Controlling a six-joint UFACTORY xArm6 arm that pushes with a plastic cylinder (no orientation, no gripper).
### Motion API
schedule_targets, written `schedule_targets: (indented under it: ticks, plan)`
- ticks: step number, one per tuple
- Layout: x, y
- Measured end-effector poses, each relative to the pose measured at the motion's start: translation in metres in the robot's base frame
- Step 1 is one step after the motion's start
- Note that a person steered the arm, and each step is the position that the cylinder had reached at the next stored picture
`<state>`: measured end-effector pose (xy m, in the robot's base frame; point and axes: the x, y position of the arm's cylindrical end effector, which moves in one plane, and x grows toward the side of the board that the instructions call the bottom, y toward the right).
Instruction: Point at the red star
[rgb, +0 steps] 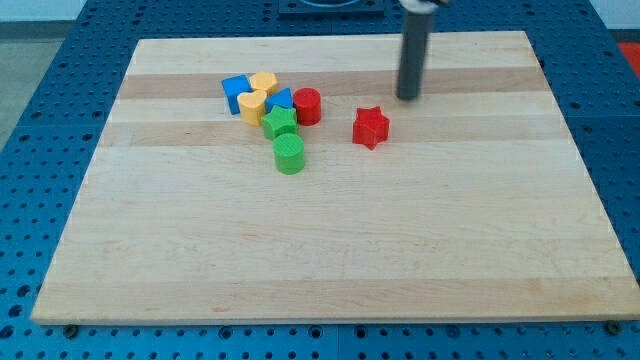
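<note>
Wooden board (330, 240): pale planks on a blue pegged bench (40, 60); every block sits in its far half.
Rod: I carry no claw to open or close, only a straight dark rod coming down from the far edge of the view.
Tip: my tip (408, 98) is on the board, just to the far right of the red star, apart from it with bare wood between.
Red star (370, 127): lies alone, right of the block cluster and near the middle of the board's width, touching nothing.
Red cylinder (307, 105): right end of the cluster, left of the star and clearly apart from it.
Blue blocks: a blue cube-like block (235, 92) at the cluster's far left; a smaller blue piece (281, 99) is wedged between the yellow blocks and the red cylinder, shape unclear.
Yellow blocks: one (263, 82) at the far side, another (253, 105) just nearer, both crowded against the blue ones.
Green star (280, 123): just near of the small blue piece.
Green cylinder (289, 154): nearest of all the blocks, just near of the green star.
</note>
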<state>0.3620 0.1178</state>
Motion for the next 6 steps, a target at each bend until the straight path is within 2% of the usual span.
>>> schedule_targets:
  ticks: [2,3,4,6]
  plan:
    - [0.052,0.009]
    - [0.111,0.007]
    - [0.087,-0.026]
    - [0.078,-0.068]
